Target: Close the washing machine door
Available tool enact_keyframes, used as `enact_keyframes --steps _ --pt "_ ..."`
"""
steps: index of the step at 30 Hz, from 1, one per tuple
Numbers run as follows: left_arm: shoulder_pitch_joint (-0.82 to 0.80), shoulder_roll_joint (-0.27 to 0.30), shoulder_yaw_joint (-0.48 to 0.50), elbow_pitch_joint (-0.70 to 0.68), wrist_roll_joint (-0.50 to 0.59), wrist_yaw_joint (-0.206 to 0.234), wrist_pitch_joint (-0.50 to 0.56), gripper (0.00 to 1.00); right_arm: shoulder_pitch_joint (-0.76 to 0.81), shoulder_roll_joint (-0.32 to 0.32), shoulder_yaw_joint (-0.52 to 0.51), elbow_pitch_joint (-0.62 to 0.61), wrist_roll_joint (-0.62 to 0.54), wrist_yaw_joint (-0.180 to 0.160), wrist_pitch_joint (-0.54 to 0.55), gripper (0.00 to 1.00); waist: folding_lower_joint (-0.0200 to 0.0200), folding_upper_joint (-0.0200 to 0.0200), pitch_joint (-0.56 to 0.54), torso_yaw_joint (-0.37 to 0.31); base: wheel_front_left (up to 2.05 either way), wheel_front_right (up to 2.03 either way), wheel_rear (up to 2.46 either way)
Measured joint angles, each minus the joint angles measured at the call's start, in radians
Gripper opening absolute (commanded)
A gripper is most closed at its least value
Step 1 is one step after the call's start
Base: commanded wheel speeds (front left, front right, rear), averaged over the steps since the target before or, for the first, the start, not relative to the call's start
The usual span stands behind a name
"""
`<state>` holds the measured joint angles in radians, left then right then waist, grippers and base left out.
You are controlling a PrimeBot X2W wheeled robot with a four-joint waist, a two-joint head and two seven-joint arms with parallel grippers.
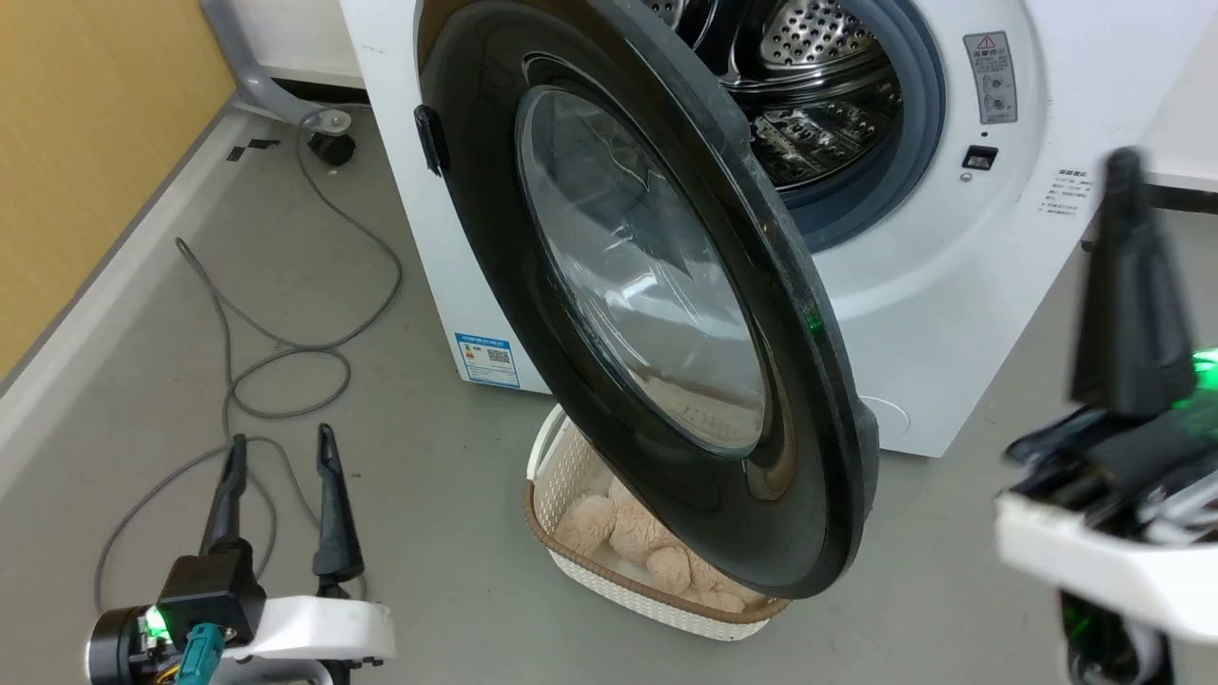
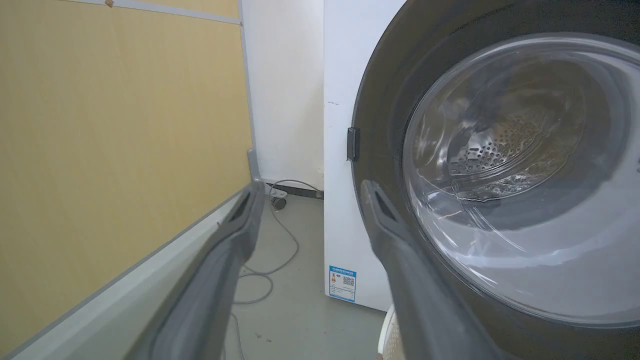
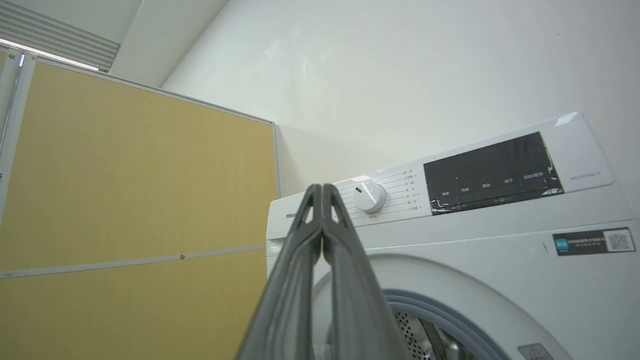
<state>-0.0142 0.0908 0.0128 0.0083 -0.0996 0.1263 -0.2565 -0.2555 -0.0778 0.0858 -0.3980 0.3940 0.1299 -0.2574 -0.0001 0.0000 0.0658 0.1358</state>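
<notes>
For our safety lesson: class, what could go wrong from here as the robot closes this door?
The basket sits under the half-open washing machine door; the swinging rim might clip it.
The open left gripper points at the latch side; pushing there may catch the latch hook.
The shut right gripper is raised before the washing machine; the closing door could strike it.

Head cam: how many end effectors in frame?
2. The left end effector, open, is at lower left over the floor; the right end effector, shut, is at the right edge beside the washing machine.
</notes>
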Motion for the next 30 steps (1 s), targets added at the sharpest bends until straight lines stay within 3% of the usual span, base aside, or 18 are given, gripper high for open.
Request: enact_keyframes --steps 3,11,20,24,30 --pt "0.0 -0.013 0.009 0.002 0.001 -0.016 0.0 1.0 -0.003 -0.073 0.128 -0.038 0.042 0.0 0.0 0.0 0.0 0.0 0.001 0.0 0.0 0.0 0.0" --pt "0.0 -0.021 0.031 0.009 0.011 -0.033 0.0 1.0 -0.006 -0.196 0.357 -0.035 0.112 0.0 0.0 0.0 0.0 0.0 0.0 -0.013 0.0 0.0 0.0" --pt "0.0 -0.035 0.044 0.009 0.019 -0.04 0.0 1.0 -0.009 -0.348 0.612 0.149 0.133 0.0 0.0 0.0 0.0 0.0 0.004 -0.037 0.0 0.0 0.0" --pt "0.0 -0.037 0.044 0.007 0.027 -0.041 0.0 1.0 -0.008 -0.378 0.662 0.241 0.122 0.0 0.0 0.0 0.0 0.0 0.014 -0.045 0.0 0.0 0.0" --pt "-0.001 -0.038 0.042 -0.001 0.035 -0.04 0.0 1.0 0.007 -0.383 0.617 0.377 0.127 0.0 0.0 0.0 0.0 0.0 0.039 -0.063 0.0 0.0 0.0"
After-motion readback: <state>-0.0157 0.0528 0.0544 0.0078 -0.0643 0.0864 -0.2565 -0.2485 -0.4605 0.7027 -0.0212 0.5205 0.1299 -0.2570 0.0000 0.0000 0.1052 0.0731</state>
